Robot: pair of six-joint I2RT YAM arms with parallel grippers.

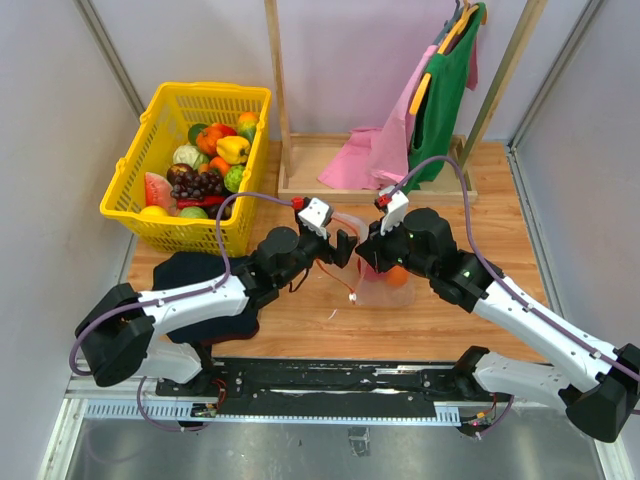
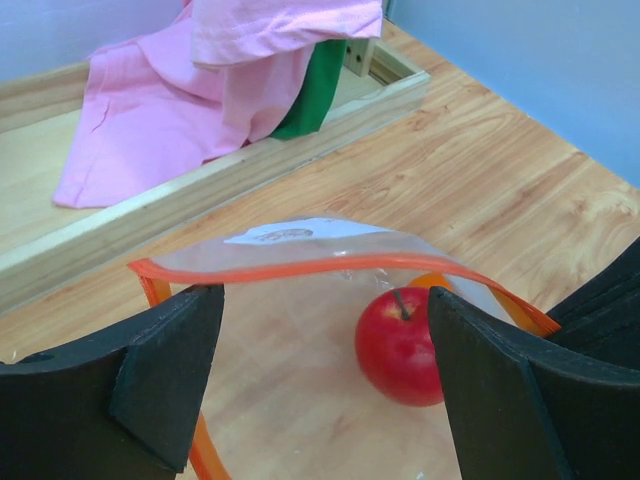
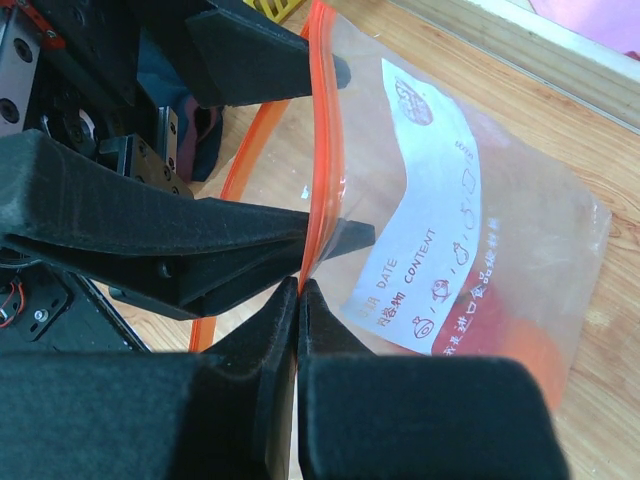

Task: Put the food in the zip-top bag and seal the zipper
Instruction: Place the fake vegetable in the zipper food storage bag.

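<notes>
Right gripper [image 3: 298, 285] pinches the zipper [image 3: 322, 150], holding the zip-top bag [image 3: 520, 260] open; left gripper [image 2: 320, 320] gapes empty, apple [image 2: 400, 345] just ahead. Next, probably: fetch more food [image 1: 208, 160].

The zip-top bag [image 3: 545, 240] carries a white label panel [image 3: 430, 190] in the centre of the right wrist view. Grey print running sideways on it reads "DATE" and "CONTENT". Beside these words stand grey and white Chinese characters, too small to read with certainty, and small grey outline drawings. In the left wrist view, upper centre, the same panel [image 2: 300, 232] shows only faint, unreadable marks.
</notes>
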